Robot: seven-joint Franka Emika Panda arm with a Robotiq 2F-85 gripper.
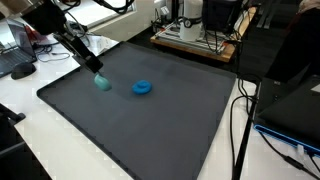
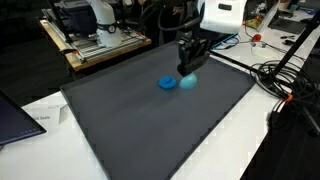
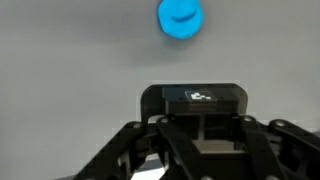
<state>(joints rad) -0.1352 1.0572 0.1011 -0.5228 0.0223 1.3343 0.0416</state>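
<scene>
The gripper (image 1: pixel 98 74) is clenched on a black object with a teal tip (image 1: pixel 102 83) above the grey mat, near a blue disc (image 1: pixel 142 88). With so shallow a pinch, the object might squirt free and roll off.

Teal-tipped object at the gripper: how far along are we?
Done: gripper is at the teal-tipped object, apparently shut on it. In hand: that grip, high over the dark mat; lifted. Left: no clear next step yet; the blue disc lies below it, apart.
</scene>
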